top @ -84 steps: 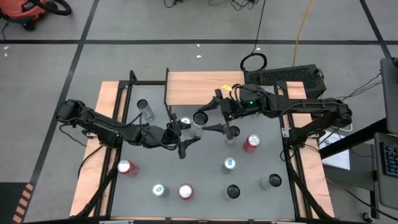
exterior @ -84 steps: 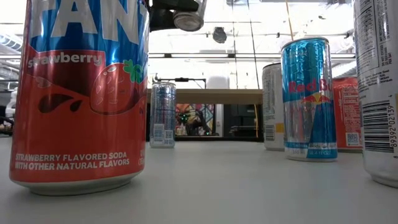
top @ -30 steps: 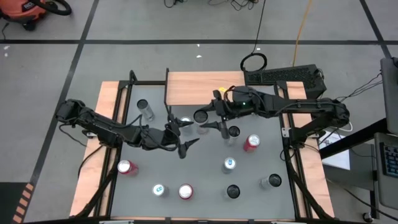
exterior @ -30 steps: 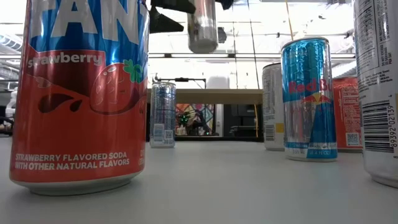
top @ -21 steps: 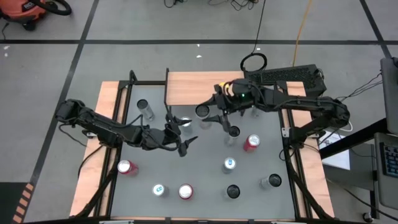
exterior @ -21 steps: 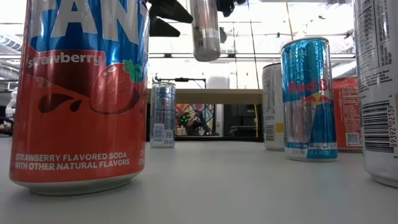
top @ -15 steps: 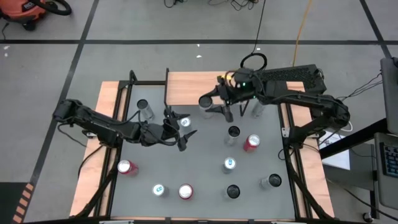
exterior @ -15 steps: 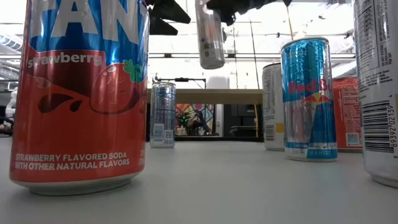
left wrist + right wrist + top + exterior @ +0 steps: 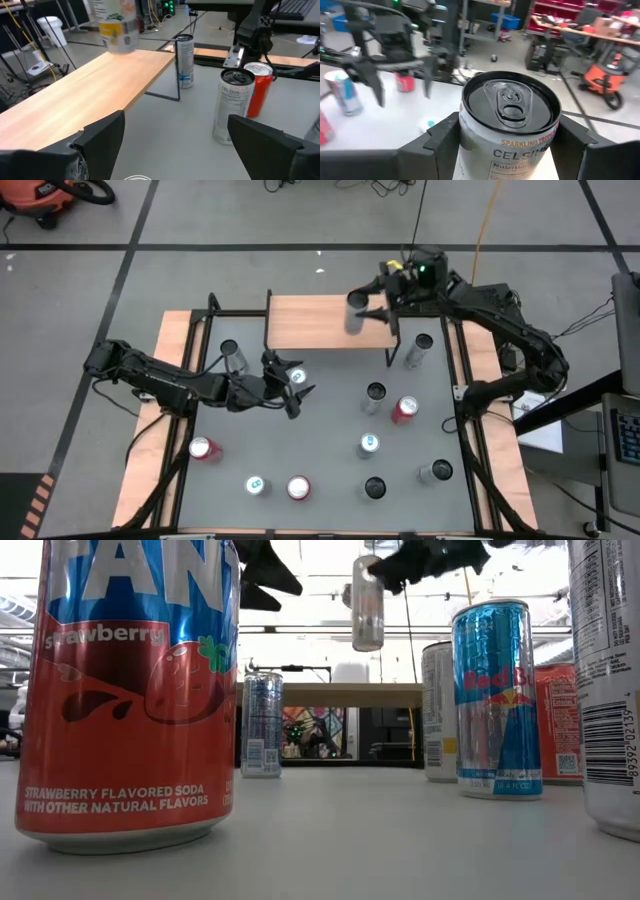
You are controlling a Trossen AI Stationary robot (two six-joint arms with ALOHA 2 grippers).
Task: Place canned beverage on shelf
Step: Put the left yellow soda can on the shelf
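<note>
Right fingers (image 9: 505, 135) clamped on Celsius can (image 9: 507, 120) above shelf (image 9: 320, 322), left fingers (image 9: 297, 385) spread wide, empty

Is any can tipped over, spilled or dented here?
Nothing stands out. The cans on the grey table all stand upright with no spill. The only one off the table is the silver Celsius can, held upright by the right end effector above the light wooden shelf.

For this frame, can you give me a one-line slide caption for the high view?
Right gripper carries a silver can over the wooden shelf; open left gripper waits above the gray table among standing cans.
</note>
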